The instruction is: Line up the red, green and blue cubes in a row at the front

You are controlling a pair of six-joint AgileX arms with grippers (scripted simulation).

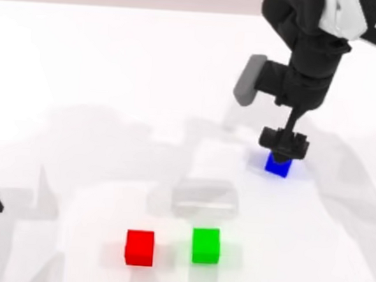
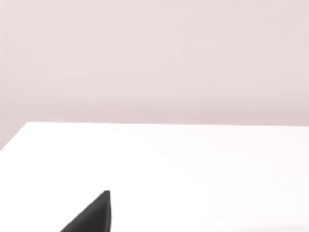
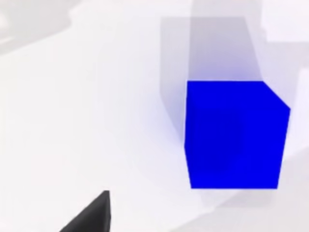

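From above, the right gripper (image 1: 283,149) hangs directly over the blue cube (image 1: 277,165), right of the table's centre, while the red cube (image 1: 139,247) and green cube (image 1: 206,245) sit side by side near the front edge; the left arm is parked at the left edge. The left wrist view shows only bare table (image 2: 193,169). In the right wrist view the blue cube (image 3: 235,135) sits right of centre, one finger (image 3: 91,215) tip showing, and I cannot tell how the fingers stand; it looks rigid, light and smooth-faced, best pinched across opposite flat sides.

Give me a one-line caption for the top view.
Right hand poised over the blue cube; red cube and green cube side by side in front.

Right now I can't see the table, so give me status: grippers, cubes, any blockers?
Right gripper down over blue cube, grip unclear. Left arm parked at table's left edge. Red cube and green cube side by side up front. Nothing blocking.
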